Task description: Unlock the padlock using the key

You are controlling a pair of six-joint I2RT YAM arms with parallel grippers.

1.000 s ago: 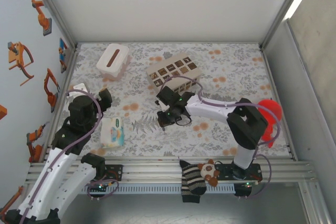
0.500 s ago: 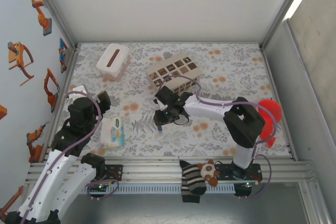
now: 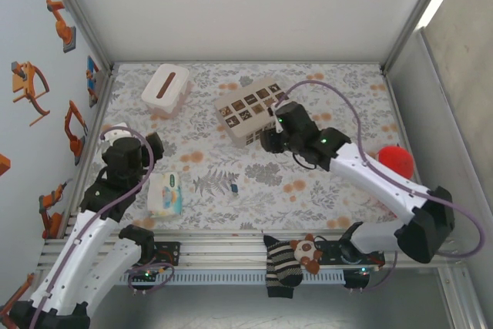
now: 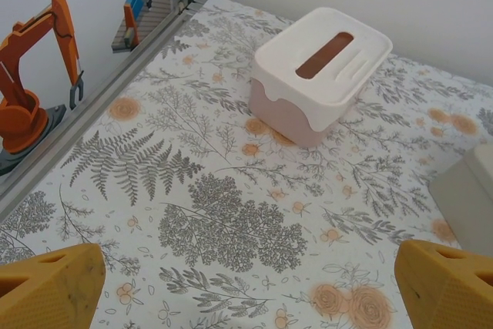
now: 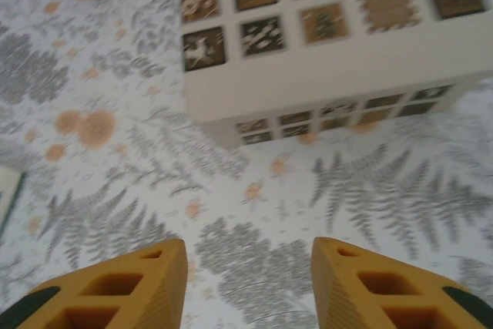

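Note:
The tiny blue padlock (image 3: 234,187) lies alone on the floral table cover, in front of the middle of the table. I cannot make out a key. My right gripper (image 3: 268,141) hovers well behind and to the right of the padlock, close to the front of the beige box (image 3: 254,107). In the right wrist view this gripper (image 5: 248,267) is open with nothing between its yellow fingers (image 5: 146,283), and the beige box (image 5: 323,52) lies just ahead. My left gripper (image 3: 153,145) is at the left, open wide and empty (image 4: 248,267).
A pink-and-white tissue box (image 3: 166,88) (image 4: 320,71) stands at the back left. A wipes packet (image 3: 165,193) lies near the left arm. A red object (image 3: 394,161) sits at the right edge. A striped sock and a small plush (image 3: 291,260) hang on the front rail.
My right arm has swung back and to the right, away from the table's middle. The small blue padlock now lies uncovered where the gripper was. The left arm barely moved.

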